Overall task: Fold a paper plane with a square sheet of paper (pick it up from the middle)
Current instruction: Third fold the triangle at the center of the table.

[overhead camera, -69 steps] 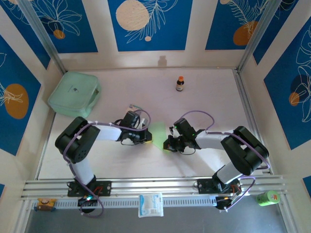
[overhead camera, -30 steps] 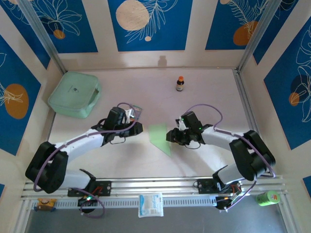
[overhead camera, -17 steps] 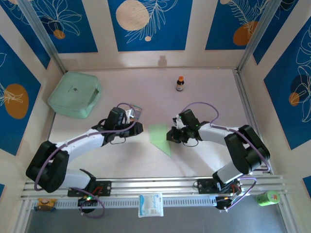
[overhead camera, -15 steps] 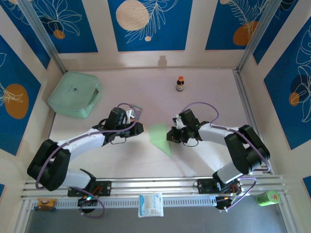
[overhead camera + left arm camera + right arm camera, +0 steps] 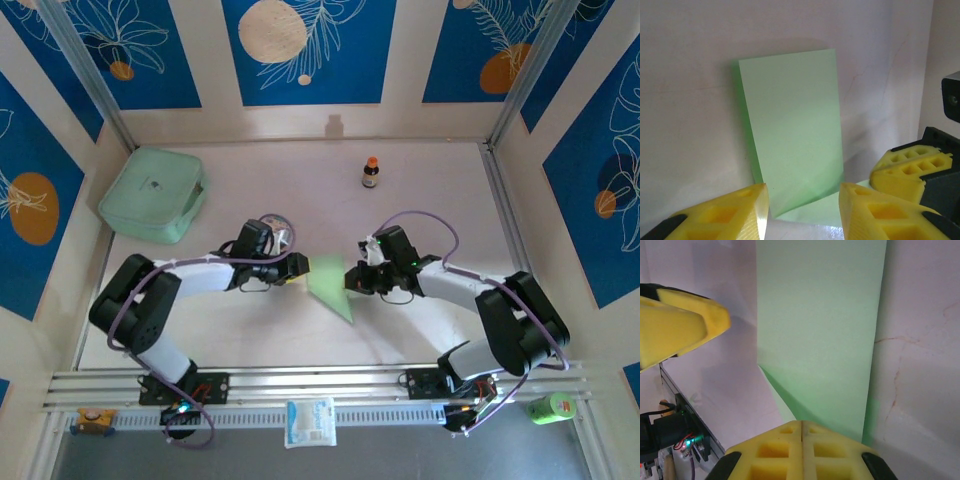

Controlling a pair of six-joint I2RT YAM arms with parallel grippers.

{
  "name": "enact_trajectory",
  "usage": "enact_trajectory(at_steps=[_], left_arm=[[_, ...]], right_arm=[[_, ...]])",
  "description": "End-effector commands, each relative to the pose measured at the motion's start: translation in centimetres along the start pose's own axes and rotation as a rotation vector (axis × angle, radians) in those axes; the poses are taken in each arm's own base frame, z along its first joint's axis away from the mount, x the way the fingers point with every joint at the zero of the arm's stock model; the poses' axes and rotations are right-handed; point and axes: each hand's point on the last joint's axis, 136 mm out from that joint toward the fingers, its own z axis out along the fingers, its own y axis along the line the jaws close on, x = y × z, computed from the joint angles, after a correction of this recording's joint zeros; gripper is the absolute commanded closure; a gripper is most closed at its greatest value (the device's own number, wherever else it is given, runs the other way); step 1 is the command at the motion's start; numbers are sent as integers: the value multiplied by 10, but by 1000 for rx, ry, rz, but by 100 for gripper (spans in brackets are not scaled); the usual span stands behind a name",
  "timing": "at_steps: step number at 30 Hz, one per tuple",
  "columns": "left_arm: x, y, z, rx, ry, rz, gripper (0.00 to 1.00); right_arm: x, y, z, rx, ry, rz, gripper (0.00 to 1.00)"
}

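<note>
The square sheet of paper (image 5: 328, 283), pale lime green and partly folded, sits mid-table between both arms. In the left wrist view one panel of the paper (image 5: 790, 120) stands raised above a lower layer. My left gripper (image 5: 298, 268) is at its left edge, open, with the paper's near edge between the yellow fingertips of the left gripper (image 5: 802, 194). My right gripper (image 5: 350, 279) is at the right edge. In the right wrist view the right gripper (image 5: 802, 423) has its fingers pressed together where the paper (image 5: 820, 325) runs under their tips.
A mint-green plastic box (image 5: 153, 193) lies at the back left and a small brown bottle (image 5: 371, 172) stands at the back centre. A small striped packet (image 5: 278, 228) is just behind the left wrist. A white pack (image 5: 310, 421) rests on the front rail.
The left gripper moved right up to the paper's left edge and its jaws widened. The right gripper shut at the paper's right edge, and a panel of the paper now stands raised.
</note>
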Motion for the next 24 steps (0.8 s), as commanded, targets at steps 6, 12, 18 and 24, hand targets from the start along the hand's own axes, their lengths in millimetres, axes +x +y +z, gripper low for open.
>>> enact_trajectory(at_steps=[6,12,18,24], left_arm=[[-14,-6,10,21,3,-41,53],[-13,5,17,-56,33,-28,52],[-13,6,24,-56,47,-37,52],[-14,3,31,-34,57,-48,52]], right_arm=[[4,6,-5,-71,7,-1,95],[4,5,-6,-91,8,8,95],[5,3,-8,-94,5,12,95],[7,1,-8,-95,8,18,95]])
